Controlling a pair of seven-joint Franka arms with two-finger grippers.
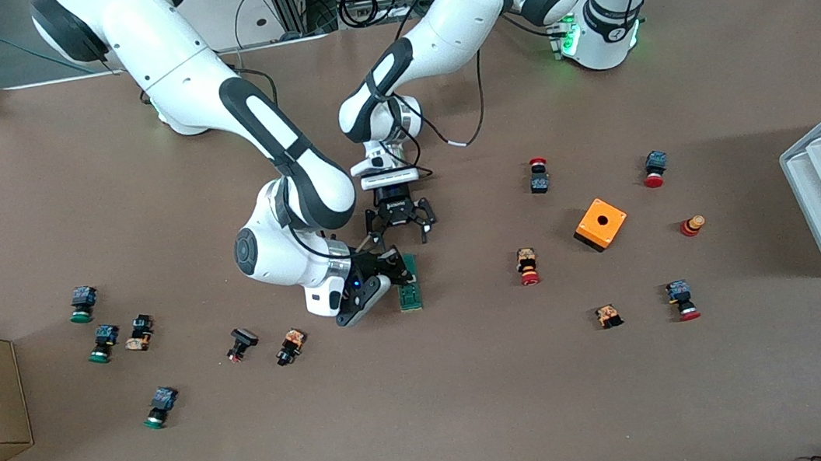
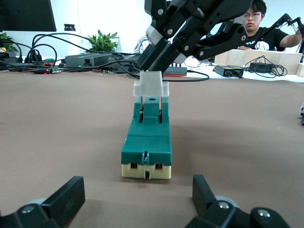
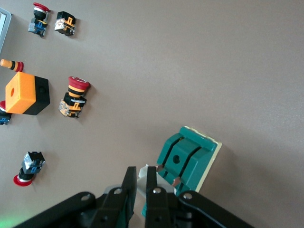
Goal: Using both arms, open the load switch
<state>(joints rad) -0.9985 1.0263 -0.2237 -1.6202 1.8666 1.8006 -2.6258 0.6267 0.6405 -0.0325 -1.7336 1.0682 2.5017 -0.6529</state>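
Two arms meet near the middle of the counter point(image 1: 479, 410). Front view: the load switch point(image 1: 408, 284) lies flat on the brown surface, its long axis running toward the camera. The right gripper point(image 1: 392, 268) sits low at the end of the switch nearer the camera, partly covering it. The left gripper point(image 1: 400, 224) hovers just above the counter, farther from the camera than the switch, fingers spread apart. An orange box point(image 1: 601, 223) stands toward the left arm's end, with small push buttons scattered around it and toward the right arm's end.

Left wrist view: the left gripper point(image 2: 137, 202) shows both fingers wide apart, with the green switch point(image 2: 147, 142) in line between them but not touched. The white tab point(image 2: 151, 85) stands raised at its end, pinched by the right gripper point(image 2: 156, 57).

Right wrist view: the right gripper point(image 3: 141, 183) has its fingers clamped on the white tab point(image 3: 142, 175), at the switch point(image 3: 185, 164).
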